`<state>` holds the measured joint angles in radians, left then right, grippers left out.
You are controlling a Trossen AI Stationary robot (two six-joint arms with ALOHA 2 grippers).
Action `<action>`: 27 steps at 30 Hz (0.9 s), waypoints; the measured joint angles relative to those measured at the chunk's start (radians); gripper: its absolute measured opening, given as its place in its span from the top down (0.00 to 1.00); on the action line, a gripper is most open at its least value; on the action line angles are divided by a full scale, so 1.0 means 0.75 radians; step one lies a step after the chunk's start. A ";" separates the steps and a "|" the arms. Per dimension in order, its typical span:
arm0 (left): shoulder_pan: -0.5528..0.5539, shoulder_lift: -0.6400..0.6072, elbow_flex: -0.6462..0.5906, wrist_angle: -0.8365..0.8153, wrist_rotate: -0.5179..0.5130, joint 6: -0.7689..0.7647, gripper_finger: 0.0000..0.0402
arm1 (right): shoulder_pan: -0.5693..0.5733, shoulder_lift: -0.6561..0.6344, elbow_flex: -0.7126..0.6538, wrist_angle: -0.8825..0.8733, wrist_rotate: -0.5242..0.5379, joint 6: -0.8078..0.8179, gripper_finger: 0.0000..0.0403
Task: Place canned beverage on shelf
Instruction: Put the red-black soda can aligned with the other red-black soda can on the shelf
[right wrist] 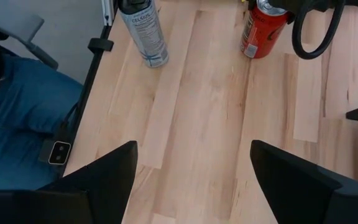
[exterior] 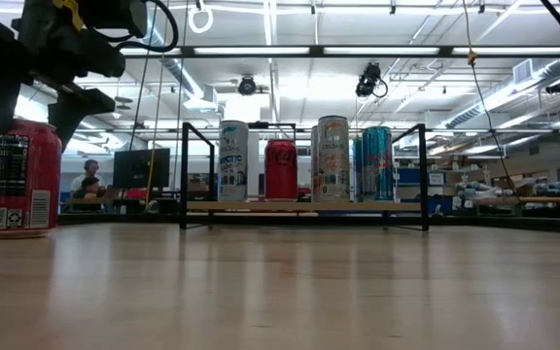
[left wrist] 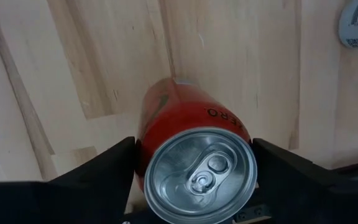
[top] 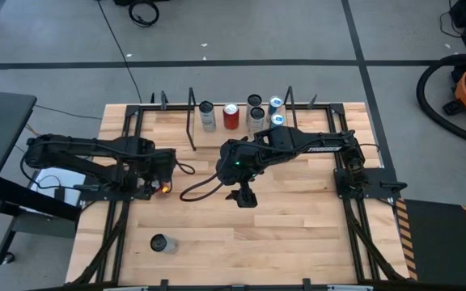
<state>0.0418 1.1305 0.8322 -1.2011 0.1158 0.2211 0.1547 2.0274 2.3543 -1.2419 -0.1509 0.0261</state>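
Observation:
A red can (left wrist: 185,130) stands upright on the wooden tabletop at the left; it also shows in the low view (exterior: 13,180). My left gripper (left wrist: 194,168) is open, pointing down, with a finger on either side of the can's top. My right gripper (right wrist: 191,168) is open and empty above the table's middle (top: 243,196). The shelf (exterior: 304,206) stands at the table's far edge and carries several upright cans (exterior: 332,157), resting on their bases. My left gripper has its two fingers (left wrist: 114,165) level with the red can's upper wall, one on each side, coming from above. I cannot tell whether they touch it. The can stands upright with its base on the table.
A grey-white Celsius can (top: 160,242) stands alone near the table's near left edge, also in the right wrist view (right wrist: 143,31). A black cable (top: 201,190) loops between the arms. A person's jeans (right wrist: 17,124) show beyond the table edge.

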 joint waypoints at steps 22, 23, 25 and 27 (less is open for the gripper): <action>0.009 0.006 0.270 0.144 -0.095 -0.206 0.32 | -0.002 0.000 0.000 -0.024 0.236 0.011 0.20; 0.020 0.006 0.296 0.186 -0.101 -0.228 0.32 | -0.005 0.000 0.000 -0.024 0.266 0.011 0.20; 0.053 0.016 0.347 0.256 -0.102 -0.293 0.32 | -0.010 0.000 0.000 -0.027 0.307 0.011 0.20; 0.094 0.035 0.407 0.286 -0.105 -0.365 0.31 | -0.015 0.000 0.000 -0.034 0.330 0.010 0.20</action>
<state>0.1123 1.1566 1.1371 -0.9863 0.0372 -0.0525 0.1433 2.0274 2.3543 -1.2671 0.0965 0.0336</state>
